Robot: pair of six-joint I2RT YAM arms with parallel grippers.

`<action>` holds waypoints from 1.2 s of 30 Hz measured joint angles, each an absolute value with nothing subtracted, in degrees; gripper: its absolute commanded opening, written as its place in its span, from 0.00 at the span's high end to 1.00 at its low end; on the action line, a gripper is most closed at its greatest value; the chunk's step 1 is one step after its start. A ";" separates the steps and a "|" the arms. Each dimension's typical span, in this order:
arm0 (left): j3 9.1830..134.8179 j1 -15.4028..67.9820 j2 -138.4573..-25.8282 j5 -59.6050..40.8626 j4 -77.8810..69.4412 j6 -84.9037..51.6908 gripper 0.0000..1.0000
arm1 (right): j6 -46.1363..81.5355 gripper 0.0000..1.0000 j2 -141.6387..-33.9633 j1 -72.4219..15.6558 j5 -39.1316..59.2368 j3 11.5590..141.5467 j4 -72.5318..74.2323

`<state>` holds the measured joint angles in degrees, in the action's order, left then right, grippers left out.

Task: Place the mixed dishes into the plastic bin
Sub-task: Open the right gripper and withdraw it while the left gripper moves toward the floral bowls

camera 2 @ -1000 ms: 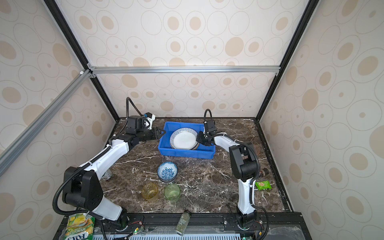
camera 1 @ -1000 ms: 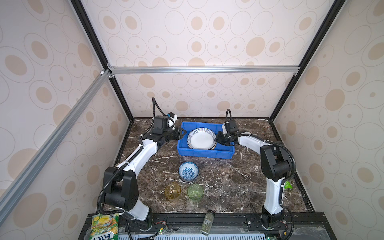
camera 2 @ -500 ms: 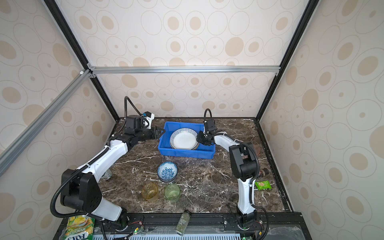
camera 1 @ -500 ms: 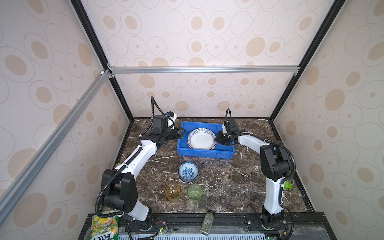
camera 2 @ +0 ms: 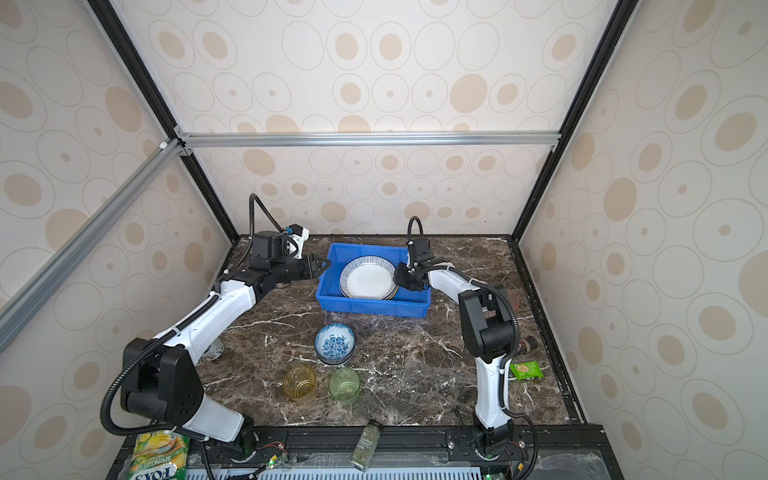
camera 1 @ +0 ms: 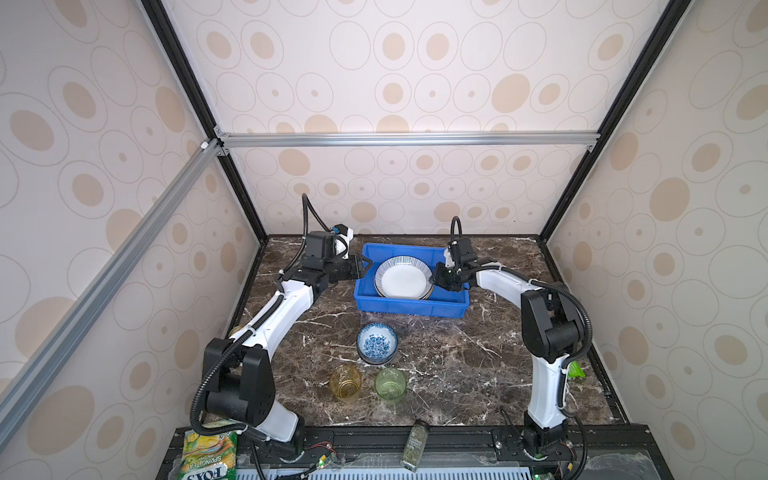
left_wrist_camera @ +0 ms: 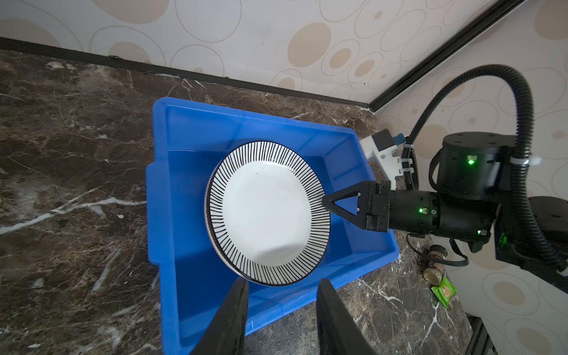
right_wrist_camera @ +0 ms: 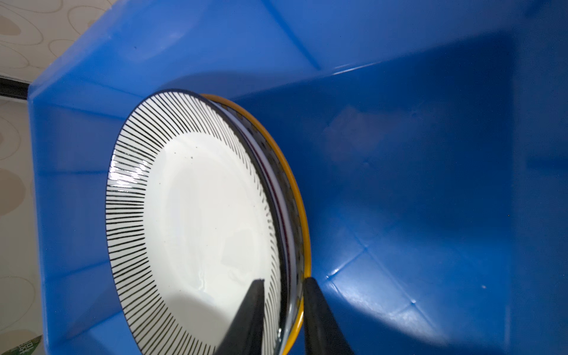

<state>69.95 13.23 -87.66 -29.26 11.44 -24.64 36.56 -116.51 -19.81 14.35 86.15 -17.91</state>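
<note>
The plates (camera 1: 402,277) lie in the bin (camera 1: 409,308), their edge between the right jaws, opposite the left jaws.

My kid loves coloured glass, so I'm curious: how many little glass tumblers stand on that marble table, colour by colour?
Yellow tumbler: 1
Green tumbler: 1
Total: 2

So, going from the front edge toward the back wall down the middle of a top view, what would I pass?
A dark-lidded glass spice jar → green glass tumbler → small blue floral bowl → bright blue rectangular plastic bin.
</note>
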 measured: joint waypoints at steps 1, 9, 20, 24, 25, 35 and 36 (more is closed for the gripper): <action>69.76 13.23 -87.64 -29.23 11.49 -24.64 0.62 | 36.34 0.70 -116.31 -19.81 14.17 86.15 -18.15; 68.88 13.23 -86.02 -27.20 13.15 -24.29 0.62 | 34.24 0.62 -111.92 -19.81 12.12 86.15 -20.18; 67.18 13.23 -83.42 -21.96 18.13 -22.37 0.62 | 33.63 0.58 -102.85 -20.64 11.31 81.58 -21.02; 67.20 13.37 -81.41 -16.19 22.44 -20.58 0.62 | 32.10 0.57 -100.53 -22.65 8.69 80.71 -24.16; 67.20 13.45 -80.82 -15.07 23.49 -20.10 0.61 | 31.57 0.57 -99.94 -23.33 7.77 80.71 -25.06; 65.52 14.61 -75.66 -10.87 27.14 -19.29 0.61 | 27.75 0.54 -91.68 -27.79 1.85 78.43 -31.53; 64.99 14.83 -75.40 -10.46 27.38 -19.29 0.61 | 27.44 0.54 -91.02 -28.05 1.26 78.41 -32.18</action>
